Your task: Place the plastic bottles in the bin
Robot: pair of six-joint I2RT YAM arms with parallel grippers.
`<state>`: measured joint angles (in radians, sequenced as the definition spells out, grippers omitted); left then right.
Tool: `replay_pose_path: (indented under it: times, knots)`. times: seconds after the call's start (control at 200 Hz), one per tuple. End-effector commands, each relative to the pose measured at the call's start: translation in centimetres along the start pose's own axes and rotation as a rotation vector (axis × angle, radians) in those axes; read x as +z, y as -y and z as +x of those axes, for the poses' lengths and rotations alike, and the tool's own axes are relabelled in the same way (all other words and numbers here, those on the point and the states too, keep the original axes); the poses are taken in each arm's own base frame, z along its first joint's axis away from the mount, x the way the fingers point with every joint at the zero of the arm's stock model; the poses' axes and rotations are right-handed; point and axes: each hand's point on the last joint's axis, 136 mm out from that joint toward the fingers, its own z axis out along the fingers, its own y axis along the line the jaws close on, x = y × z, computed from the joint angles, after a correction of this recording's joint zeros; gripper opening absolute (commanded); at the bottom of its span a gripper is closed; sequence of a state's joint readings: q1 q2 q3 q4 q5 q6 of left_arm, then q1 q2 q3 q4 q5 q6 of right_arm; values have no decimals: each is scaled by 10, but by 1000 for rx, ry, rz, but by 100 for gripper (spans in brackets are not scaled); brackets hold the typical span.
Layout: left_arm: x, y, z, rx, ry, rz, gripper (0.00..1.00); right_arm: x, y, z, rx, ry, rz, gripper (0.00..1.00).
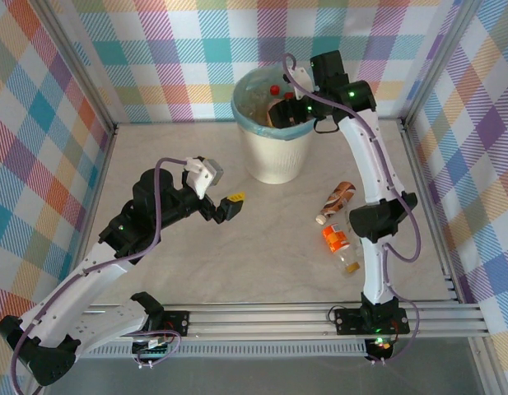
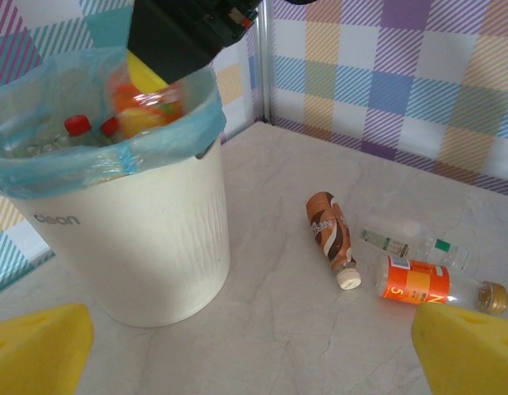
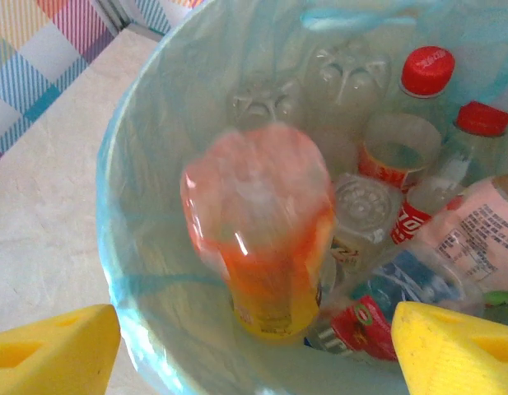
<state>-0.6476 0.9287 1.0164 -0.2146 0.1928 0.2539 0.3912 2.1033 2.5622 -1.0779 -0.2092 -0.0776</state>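
Right wrist: a blurred clear plastic bottle (image 3: 262,222) with orange label falls free between the parted fingers of the right claw (image 3: 254,350), over the teal-lined cream bin (image 3: 138,206); the left claw (image 2: 254,350) stands apart too.

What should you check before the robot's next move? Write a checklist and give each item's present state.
1. Right gripper open: ok.
2. Blurred bottle inside the bin rim: ok.
3. Blurred bottle at rest: not ok; it is falling.
4. Left gripper open, empty: ok.
5. Table free of bottles: not ok; brown bottle, clear bottle and orange bottle lie there.
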Motion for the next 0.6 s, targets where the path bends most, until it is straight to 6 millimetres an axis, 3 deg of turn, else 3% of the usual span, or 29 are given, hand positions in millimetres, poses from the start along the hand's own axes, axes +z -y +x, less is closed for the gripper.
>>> replay_pose_path:
  times: [0.0,0.3,0.485,0.595]
  knots:
    - [1,5,-3,-16,21,21,98,-15,-11,-43,13,187,-45,84]
    - [-1,3,2,-19,11,6,98,20,-11,-41,96,178,-120,74]
    - [0,3,3,-33,8,6,98,41,-14,-40,125,177,-147,75]
    - [1,3,4,-39,9,7,98,63,-14,-28,129,124,-146,75]
